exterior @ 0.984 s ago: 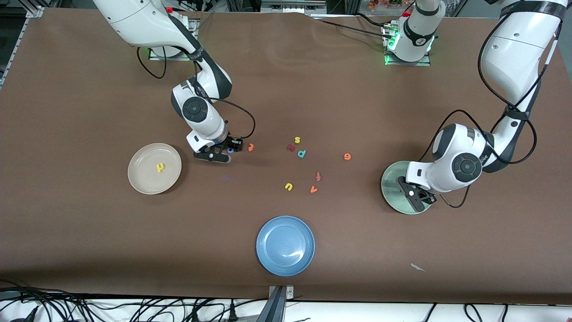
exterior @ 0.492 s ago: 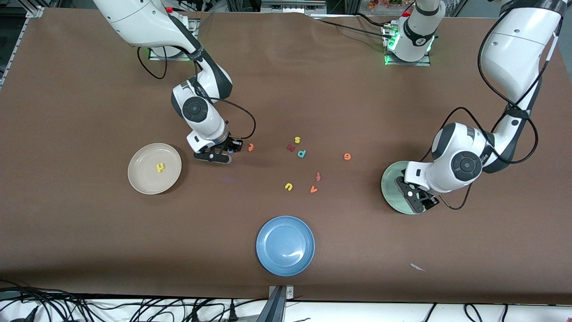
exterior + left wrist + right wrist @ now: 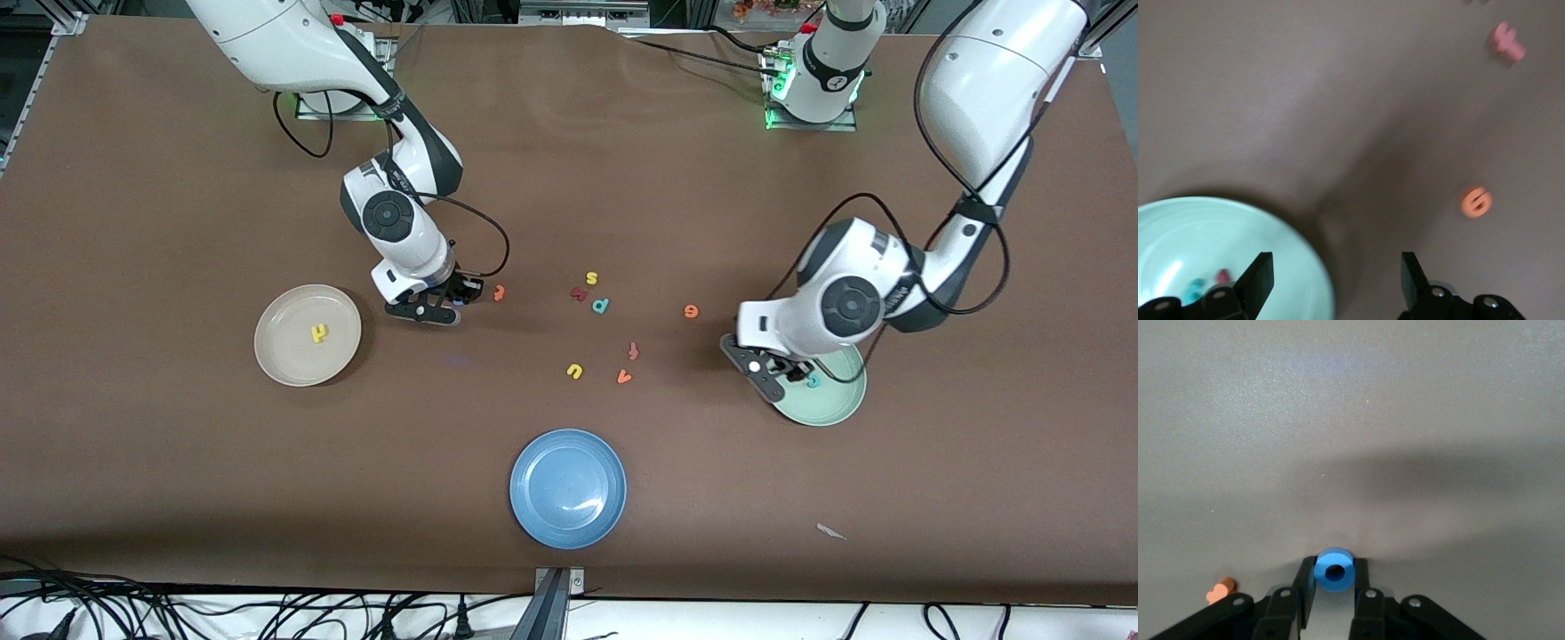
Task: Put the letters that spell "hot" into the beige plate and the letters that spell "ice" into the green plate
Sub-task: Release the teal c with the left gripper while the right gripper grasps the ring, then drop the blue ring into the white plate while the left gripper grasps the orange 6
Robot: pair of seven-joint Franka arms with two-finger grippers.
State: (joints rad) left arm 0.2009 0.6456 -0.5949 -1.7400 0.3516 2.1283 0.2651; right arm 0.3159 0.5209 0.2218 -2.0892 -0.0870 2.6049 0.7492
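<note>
Right gripper (image 3: 1334, 583): jaws pinched the blue o (image 3: 1334, 569) between the fingertips, by its outer rim, low over the table.
Blue o: looked light, stiff, smooth (could squirt out).
Left gripper (image 3: 1335, 283): jaws spread, empty, straddling the green plate (image 3: 1288, 250) edge.
</note>
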